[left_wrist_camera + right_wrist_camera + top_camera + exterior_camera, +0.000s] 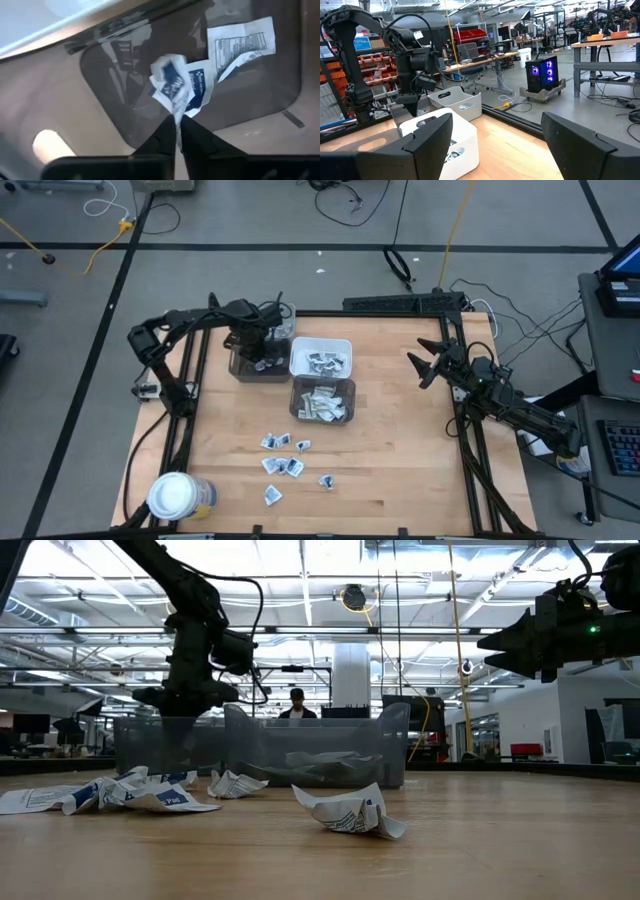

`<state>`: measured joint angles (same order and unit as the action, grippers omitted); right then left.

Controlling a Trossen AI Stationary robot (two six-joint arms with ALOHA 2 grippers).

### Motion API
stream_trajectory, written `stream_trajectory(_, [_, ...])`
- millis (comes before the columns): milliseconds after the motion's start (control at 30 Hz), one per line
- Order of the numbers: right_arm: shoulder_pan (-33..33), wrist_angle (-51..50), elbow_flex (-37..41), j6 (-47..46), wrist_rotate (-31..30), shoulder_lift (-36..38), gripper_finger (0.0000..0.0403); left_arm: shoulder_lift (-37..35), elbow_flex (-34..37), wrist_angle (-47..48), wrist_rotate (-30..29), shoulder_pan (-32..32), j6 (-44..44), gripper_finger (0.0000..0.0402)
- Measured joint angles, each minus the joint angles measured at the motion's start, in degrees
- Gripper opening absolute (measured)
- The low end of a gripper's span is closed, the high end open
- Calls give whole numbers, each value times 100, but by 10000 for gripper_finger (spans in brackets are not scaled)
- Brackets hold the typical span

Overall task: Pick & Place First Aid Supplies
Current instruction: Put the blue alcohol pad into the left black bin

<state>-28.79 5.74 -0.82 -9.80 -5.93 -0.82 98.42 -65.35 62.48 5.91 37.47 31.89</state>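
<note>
My left gripper (262, 352) points down over the dark grey bin (245, 368) at the far left and is shut on a crumpled white packet with blue print (175, 85). Another packet (240, 42) lies flat on that bin's floor. Several more packets (285, 465) lie loose on the wooden table, near its middle front. A white bin (320, 348) and a second grey bin (322, 385) both hold packets. My right gripper (425, 363) hangs open above the table's right side, holding nothing. My left gripper pinches an edge of the crumpled packet (177, 114) between its two fingertips (167, 131), coming from above and pointing down. The packet hangs below the fingers, clear of the bin's floor, its crumpled bulk spreading out beyond the tips.
A round jar with a white lid (175, 495) stands at the table's near left corner. Four bins crowd the far middle of the table. Bare wood (400, 440) lies to the right of the loose packets. A person (297, 705) shows far behind the table.
</note>
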Motion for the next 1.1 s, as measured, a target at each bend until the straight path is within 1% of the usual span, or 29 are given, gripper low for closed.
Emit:
stream_trajectory(133, [2, -2, 0, 0, 1, 0, 297, -1, 1, -29, 4, -2, -189, 78])
stream_trajectory(367, [1, -2, 1, 0, 0, 0, 297, -1, 1, -23, 148, -2, -509, 208])
stream_trajectory(433, [2, -2, 1, 0, 2, 0, 297, -1, 1, -18, 156, -2, -526, 235])
stream_trajectory(533, [-1, -1, 2, 0, 2, 0, 297, -1, -38, 146, 211, 0, -606, 265])
stream_trajectory(633, [2, -1, 0, 0, 1, -1, 297, -1, -148, 377, 346, 0, -580, 282])
stream_trajectory(733, [1, 0, 0, 0, 2, 0, 297, -1, -255, 617, 512, 0, -455, 290])
stream_trajectory(900, [2, -2, 0, 0, 1, 0, 297, -148, -522, 946, 650, -15, -188, 285])
stream_trajectory(1100, [0, -2, 2, 0, 2, 0, 297, -588, -766, 943, 420, -209, 83, 270])
